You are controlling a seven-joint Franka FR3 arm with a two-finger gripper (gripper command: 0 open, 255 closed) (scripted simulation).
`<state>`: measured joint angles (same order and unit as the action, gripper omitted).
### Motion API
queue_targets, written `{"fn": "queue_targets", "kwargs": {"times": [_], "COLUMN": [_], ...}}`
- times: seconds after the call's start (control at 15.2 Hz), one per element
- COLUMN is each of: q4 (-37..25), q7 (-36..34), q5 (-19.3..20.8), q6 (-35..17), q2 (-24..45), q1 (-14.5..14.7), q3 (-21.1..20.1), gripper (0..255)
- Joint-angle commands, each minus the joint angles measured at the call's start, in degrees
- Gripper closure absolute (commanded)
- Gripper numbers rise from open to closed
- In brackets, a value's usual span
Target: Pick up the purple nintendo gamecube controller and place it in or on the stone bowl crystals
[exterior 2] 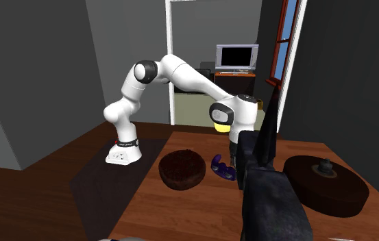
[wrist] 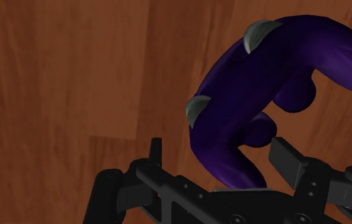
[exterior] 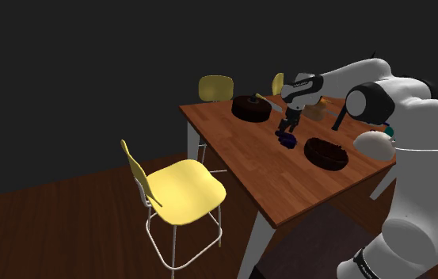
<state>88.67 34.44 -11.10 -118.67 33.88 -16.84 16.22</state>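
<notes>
The purple controller (wrist: 263, 83) is found lying on the wooden table (exterior: 233, 158), between a dark bowl (exterior: 325, 152) and a knobbed dark dish (exterior: 250, 108). The gripper (wrist: 219, 153) is held wide, straddling one handle untouched. Yellow chairs (exterior: 185, 186) are placed alongside.

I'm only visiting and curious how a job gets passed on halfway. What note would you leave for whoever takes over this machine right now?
Black two-finger hand: open, low over the table, its fingers on either side of one grip of the purple curved game controller, not clasping it.
Controller: lying on the brown wooden table, near the dark brown round bowl but apart from it.
Done: hand lined up on the controller.
Left: close the hand, lift, carry to the bowl, let go.
</notes>
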Motion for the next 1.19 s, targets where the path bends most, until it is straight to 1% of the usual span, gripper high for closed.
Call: {"fn": "queue_targets", "kwargs": {"times": [0.0,0.07,0.66,1.12], "q4": [0.0,0.0,0.0,-2.0], "q7": [0.0,0.0,0.0,-0.5], "q5": [0.0,0.0,0.0,0.8], "q6": [0.0,0.0,0.0,4.2], "q2": [0.0,0.0,0.0,-2.2], "q1": [0.0,0.0,0.0,0.2], "q3": [0.0,0.0,0.0,0.5], "gripper": [0,255,255,255]}}
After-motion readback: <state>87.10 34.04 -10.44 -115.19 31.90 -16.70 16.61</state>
